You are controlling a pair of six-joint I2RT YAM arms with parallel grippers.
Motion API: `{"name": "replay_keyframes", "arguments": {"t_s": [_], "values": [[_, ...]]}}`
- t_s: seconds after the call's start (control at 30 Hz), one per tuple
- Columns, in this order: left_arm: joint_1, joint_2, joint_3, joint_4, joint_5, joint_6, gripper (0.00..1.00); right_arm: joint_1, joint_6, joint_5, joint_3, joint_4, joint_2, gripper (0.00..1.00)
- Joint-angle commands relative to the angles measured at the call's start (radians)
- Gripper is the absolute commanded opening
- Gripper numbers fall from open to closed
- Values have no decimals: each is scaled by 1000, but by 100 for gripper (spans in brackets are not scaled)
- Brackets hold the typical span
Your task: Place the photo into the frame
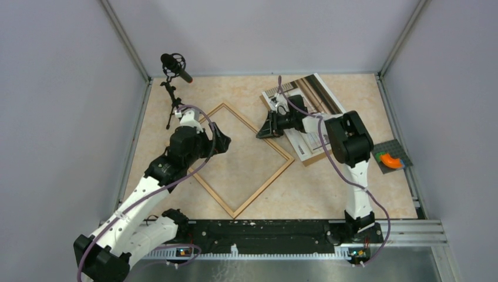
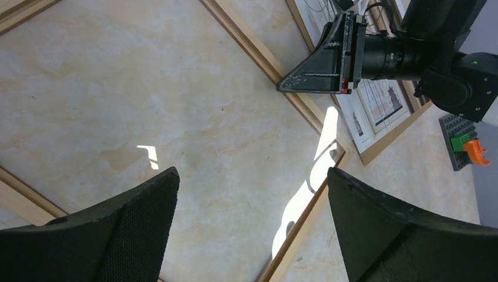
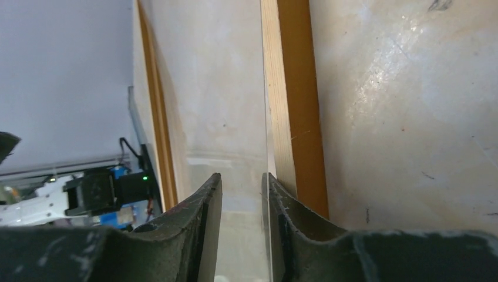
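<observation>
The frame (image 1: 267,176), light wood, lies flat as a diamond in the middle of the table. My left gripper (image 1: 220,141) hovers over its left part, open wide (image 2: 252,176), with only bare table between the fingers. My right gripper (image 1: 262,130) reaches sideways to the frame's back right rail (image 3: 293,117). Its jaws (image 3: 242,179) stand a little apart. A thin clear sheet's edge (image 3: 266,117) runs along one finger's inner face, and the other finger stands off it. The photo (image 1: 314,91) lies on the stack at the back right, behind the right gripper.
A white sheet with small pictures (image 1: 311,141) lies on a brown backing board (image 2: 393,138) at the back right. A microphone on a stand (image 1: 175,64) is at the back left. A grey block with an orange piece (image 1: 389,158) sits by the right wall.
</observation>
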Motion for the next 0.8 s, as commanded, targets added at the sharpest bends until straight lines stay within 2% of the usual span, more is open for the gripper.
{"name": "replay_keyframes", "arguments": {"t_s": [0.0, 0.3, 0.43, 0.77], "values": [[3, -33, 29, 31, 9, 15, 98, 26, -176, 144, 91, -281, -82, 34], [3, -52, 31, 31, 9, 32, 98, 68, -328, 348, 170, -541, -163, 50], [3, -65, 33, 28, 2, 44, 98, 82, -361, 352, 175, -604, -185, 51], [3, -68, 23, 17, 12, 51, 98, 92, -362, 320, 112, -610, -227, 49]]}}
